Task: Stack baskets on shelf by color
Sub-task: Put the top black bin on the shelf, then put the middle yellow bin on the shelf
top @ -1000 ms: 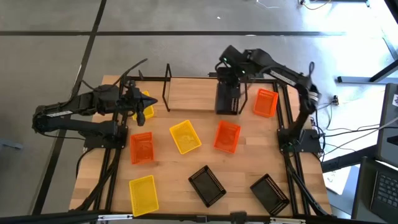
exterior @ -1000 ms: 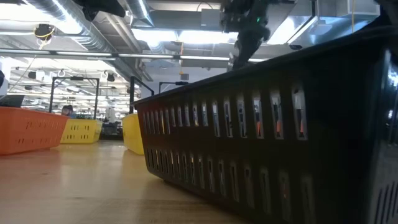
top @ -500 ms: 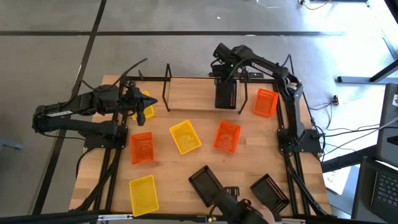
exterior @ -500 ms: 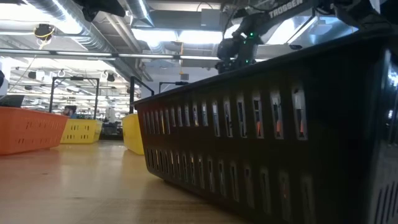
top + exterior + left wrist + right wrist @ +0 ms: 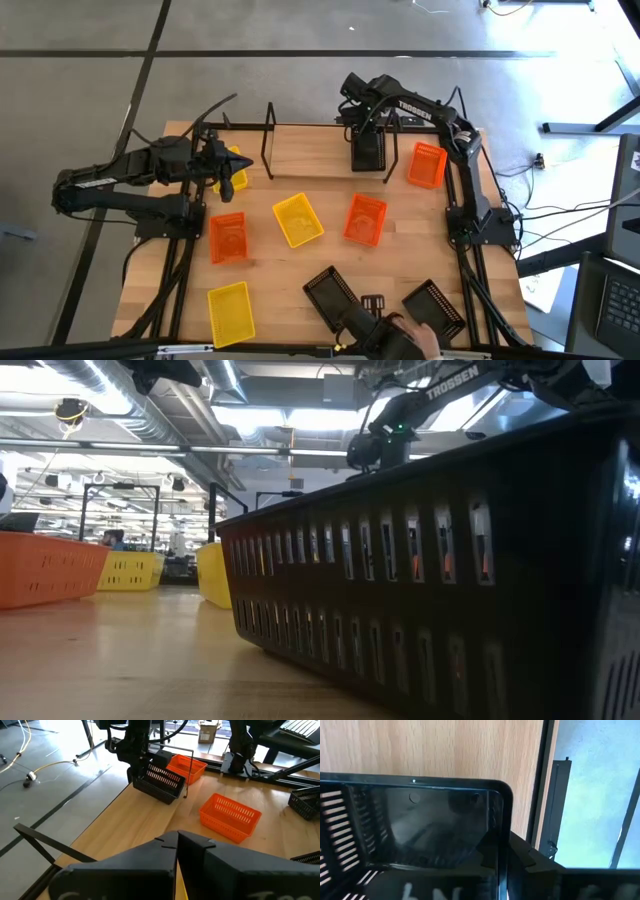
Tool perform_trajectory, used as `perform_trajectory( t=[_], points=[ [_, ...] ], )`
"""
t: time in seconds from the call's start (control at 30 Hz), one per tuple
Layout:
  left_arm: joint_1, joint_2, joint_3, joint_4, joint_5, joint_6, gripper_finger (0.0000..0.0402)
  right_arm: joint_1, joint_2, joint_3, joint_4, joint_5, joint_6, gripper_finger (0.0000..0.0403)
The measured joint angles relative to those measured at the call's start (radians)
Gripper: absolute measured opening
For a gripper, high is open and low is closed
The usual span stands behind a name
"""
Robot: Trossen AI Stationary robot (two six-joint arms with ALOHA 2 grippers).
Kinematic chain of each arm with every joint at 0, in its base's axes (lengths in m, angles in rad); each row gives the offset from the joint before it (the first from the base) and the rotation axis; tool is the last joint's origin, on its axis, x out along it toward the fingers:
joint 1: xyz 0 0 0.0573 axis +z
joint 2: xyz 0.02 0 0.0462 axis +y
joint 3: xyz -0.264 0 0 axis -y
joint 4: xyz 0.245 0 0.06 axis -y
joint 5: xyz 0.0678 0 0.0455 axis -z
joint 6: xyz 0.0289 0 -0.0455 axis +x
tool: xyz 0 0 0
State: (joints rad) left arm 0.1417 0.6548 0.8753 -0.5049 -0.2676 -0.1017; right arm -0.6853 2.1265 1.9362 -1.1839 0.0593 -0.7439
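My right gripper (image 5: 362, 120) is shut on a black basket (image 5: 368, 150) over the right end of the shelf (image 5: 310, 150), a light plank with black end loops at the table's far edge. In the left wrist view that basket (image 5: 160, 782) hangs tilted. My left gripper (image 5: 226, 168) is shut at the table's left, over a yellow basket (image 5: 237, 160). Lying flat on the table are three orange baskets (image 5: 428, 165) (image 5: 365, 218) (image 5: 228, 237), three yellow baskets (image 5: 298, 220) (image 5: 230, 310) and two black baskets (image 5: 333, 297) (image 5: 435, 308). My left gripper (image 5: 177, 840) has nothing between its shut fingers. The fingers themselves hide part of the yellow basket. My right gripper (image 5: 504, 852) holds the black basket by its end wall near a corner (image 5: 501, 815), one finger inside and one outside, from above. The basket hangs tilted below the fingers; whether its low edge touches the plank I cannot tell.
A person's hand (image 5: 395, 335) reaches in at the near edge between the two black baskets, beside a small black object (image 5: 371, 303). The shelf's left and middle are bare wood. A black basket (image 5: 450, 560) fills the low view's foreground.
My right gripper has carried the black basket a little toward the table's far edge, onto the shelf's right end, and the basket now shows shorter from above. A person's hand has come in at the near edge. The left arm has kept still.
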Motion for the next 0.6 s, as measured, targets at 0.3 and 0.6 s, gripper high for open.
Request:
perform_trajectory(
  t=[0.3, 0.6],
  points=[
    [0.0, 0.0, 0.0, 0.0, 0.0, 0.0, 0.0, 0.0, 0.0, 0.0, 0.007, 0.066, 0.0, 0.0055],
    [0.0, 0.0, 0.0, -0.002, 0.0, 0.0, 0.0, 0.003, -0.001, 0.007, -0.01, 0.08, 0.001, 0.0096]
  ],
)
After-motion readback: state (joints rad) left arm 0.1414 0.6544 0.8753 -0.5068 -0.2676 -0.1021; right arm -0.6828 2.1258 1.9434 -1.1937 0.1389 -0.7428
